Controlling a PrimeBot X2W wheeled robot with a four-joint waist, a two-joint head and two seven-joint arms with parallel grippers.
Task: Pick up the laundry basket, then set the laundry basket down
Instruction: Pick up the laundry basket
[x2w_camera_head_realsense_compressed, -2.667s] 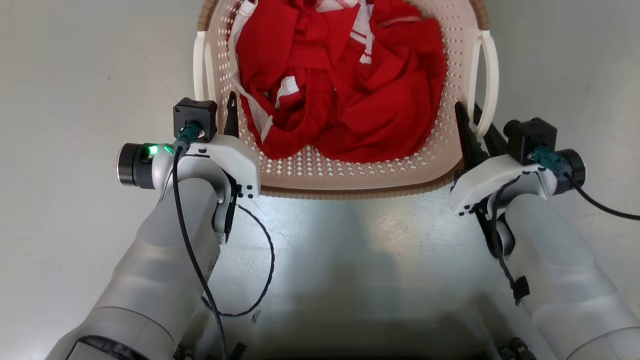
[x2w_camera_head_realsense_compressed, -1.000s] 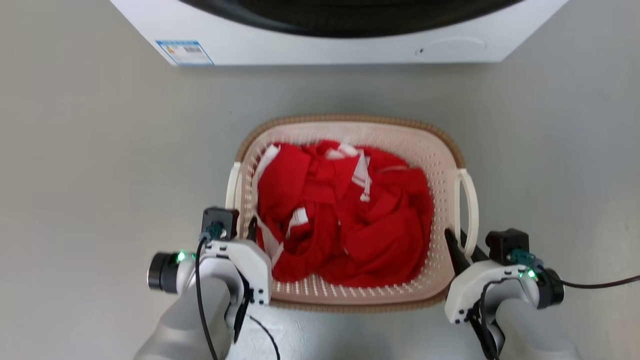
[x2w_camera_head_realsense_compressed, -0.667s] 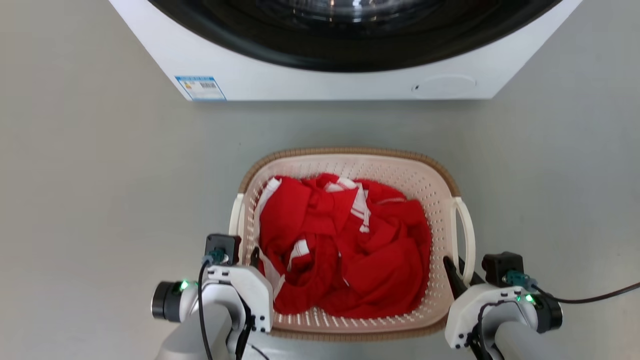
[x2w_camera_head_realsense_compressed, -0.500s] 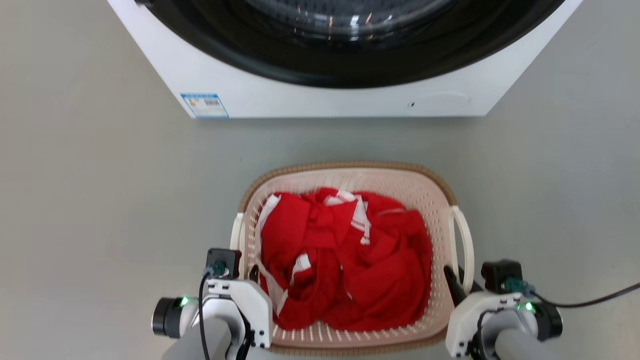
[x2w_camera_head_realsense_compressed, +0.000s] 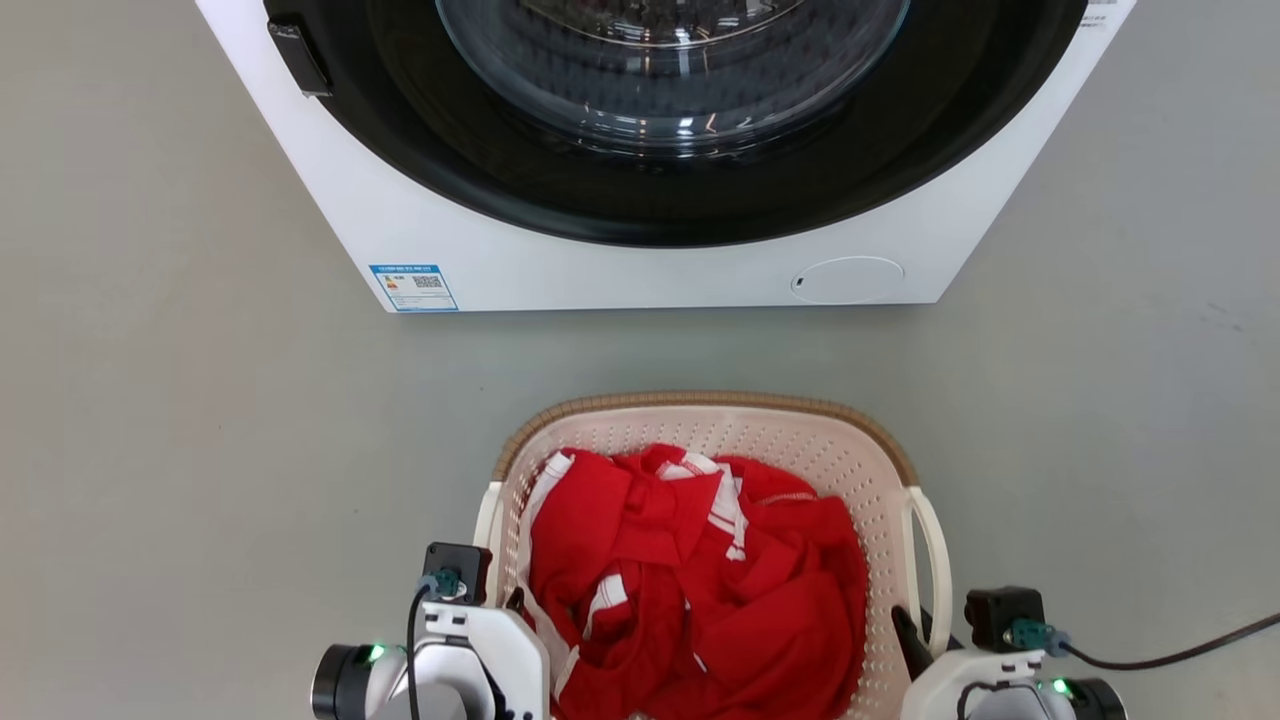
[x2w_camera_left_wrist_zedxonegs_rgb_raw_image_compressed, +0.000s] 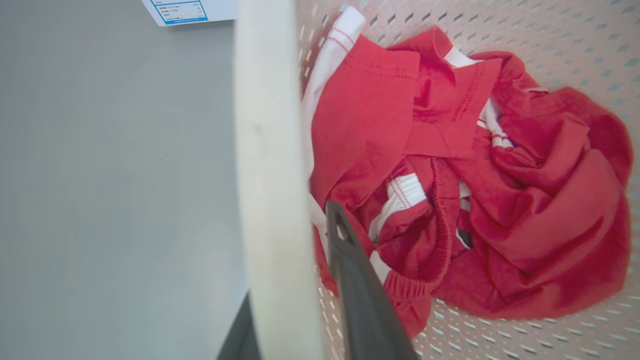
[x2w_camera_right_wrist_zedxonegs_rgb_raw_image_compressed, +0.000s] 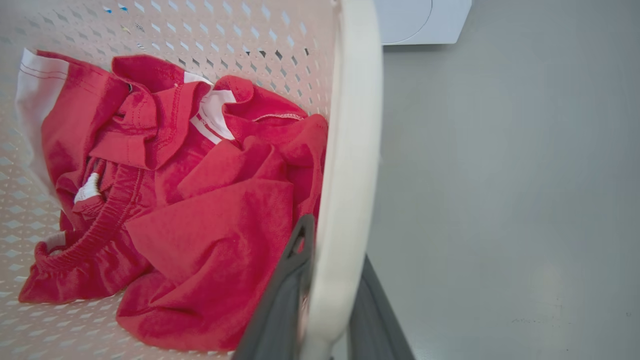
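1. Cream-white perforated plastic laundry basket (x2w_camera_head_realsense_compressed: 840, 455): rows of small diamond holes, brown woven-look rim, white loop handles.
2. Crumpled red cloth garments (x2w_camera_head_realsense_compressed: 760, 610): white bands with thin red stripes.
3. Boxy white washer (x2w_camera_head_realsense_compressed: 600, 270): black door ring, blue-and-white label (x2w_camera_head_realsense_compressed: 413, 287).
4. Smooth floor (x2w_camera_head_realsense_compressed: 150, 450): plain grey.

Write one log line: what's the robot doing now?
left jaws: shut on left handle | right jaws: shut on right handle | laundry basket: holds red clothes, before washer
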